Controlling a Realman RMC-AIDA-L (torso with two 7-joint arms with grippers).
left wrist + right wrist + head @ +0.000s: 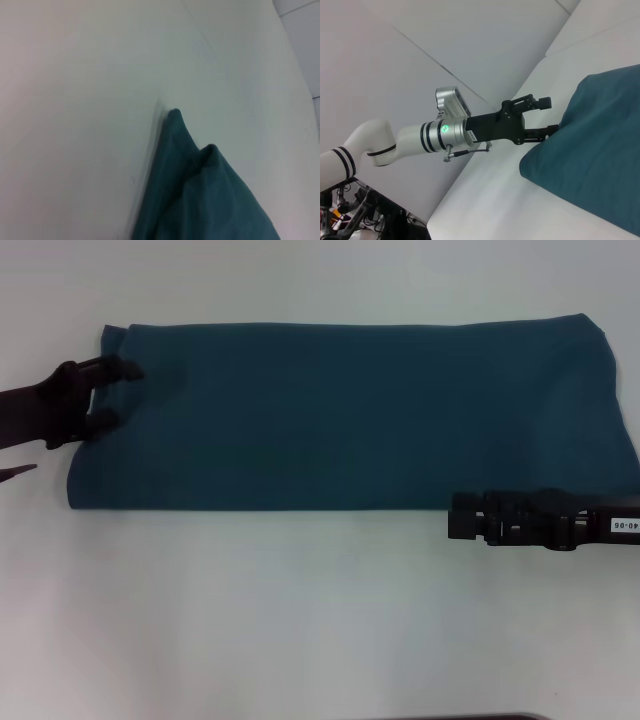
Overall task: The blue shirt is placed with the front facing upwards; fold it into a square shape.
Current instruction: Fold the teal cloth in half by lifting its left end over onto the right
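The blue shirt (350, 410) lies on the white table (300, 620) as a long band running left to right, plain teal side up. My left gripper (120, 395) is open at the shirt's left end, one finger over the far corner, the other over the middle of that edge. The right wrist view shows this left gripper (551, 116) from the side, with one finger touching the edge of the shirt (600, 150). A folded corner of the shirt (210, 200) shows in the lower part of the left wrist view. My right gripper (452, 517) hovers just in front of the shirt's near edge, toward the right.
White tabletop surrounds the shirt, with a wide bare strip in front (250, 640). The left arm's silver and white links (420, 137) reach in from beyond the table's left edge. A dark strip (490, 717) shows at the table's front edge.
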